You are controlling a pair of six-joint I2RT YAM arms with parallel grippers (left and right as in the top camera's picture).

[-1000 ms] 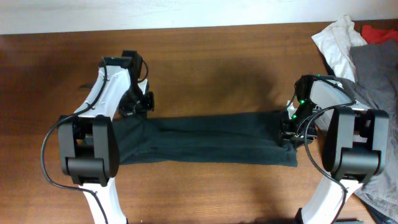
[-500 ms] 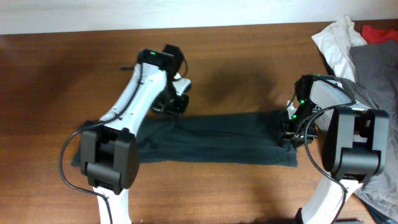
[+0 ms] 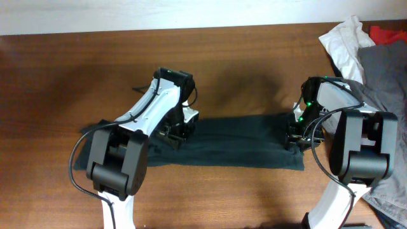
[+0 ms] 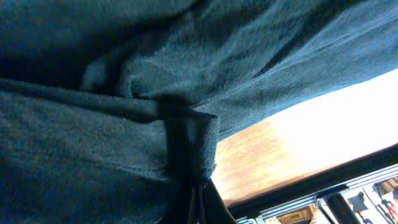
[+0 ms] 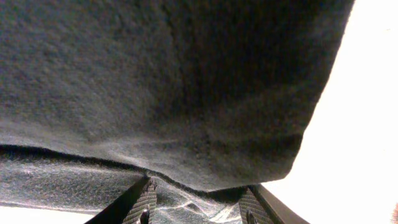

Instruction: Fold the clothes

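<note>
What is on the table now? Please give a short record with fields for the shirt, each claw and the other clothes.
shirt: dark T-shirt, folded into a long strip on the table
left claw: shut on the T-shirt, near its middle
right claw: at the strip's right end; grip unclear
other clothes: white garment, grey garment, red cloth, heaped far right

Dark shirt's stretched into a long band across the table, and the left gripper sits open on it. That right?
Not quite. The left gripper is shut, pinching a fold of the T-shirt; the left wrist view shows it. The T-shirt does lie as a long band across the table.
</note>
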